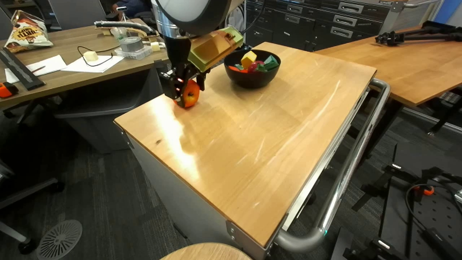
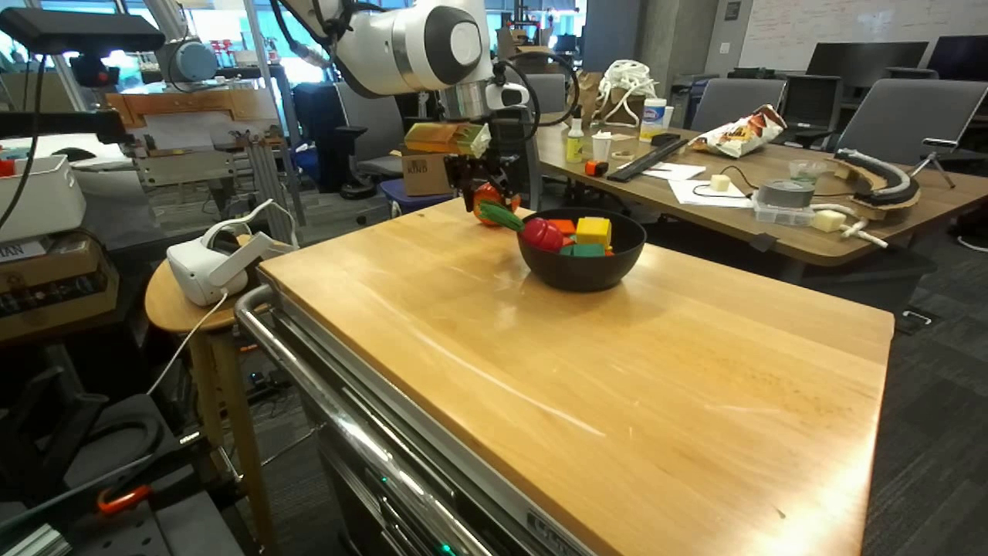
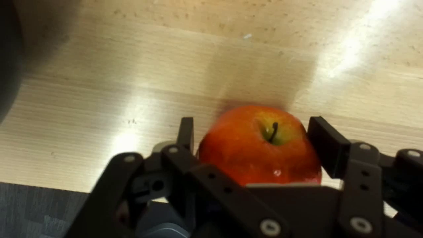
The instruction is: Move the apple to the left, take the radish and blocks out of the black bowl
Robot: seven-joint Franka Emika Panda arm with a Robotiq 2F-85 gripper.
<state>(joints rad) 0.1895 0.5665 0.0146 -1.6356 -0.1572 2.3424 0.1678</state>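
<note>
Wrist view: the apple (image 3: 257,145) is framed between the fingers (image 3: 325,145), which are spread at its nine and three o'clock sides; a narrow gap is seen at nine, while contact at three cannot be told. The stem (image 3: 273,133) is pointed just past twelve o'clock; body nearly round, so no clear long axis can be given. Judged light, stiff, not fragile, though the glossy skin may prove slippery; best taken at the widest girth, pressed evenly from both sides.

In an exterior view: the apple is seen low, apparently rested on the desk (image 1: 234,126), at eight o'clock from the black bowl (image 1: 251,80). Radish (image 1: 255,66) and blocks (image 1: 249,59) are held in the bowl.

In an exterior view: the apple is placed at ten o'clock from the bowl, partly covered by green leaves (image 2: 500,215), apparently the radish's, pointed toward ten o'clock over the rim.
</note>
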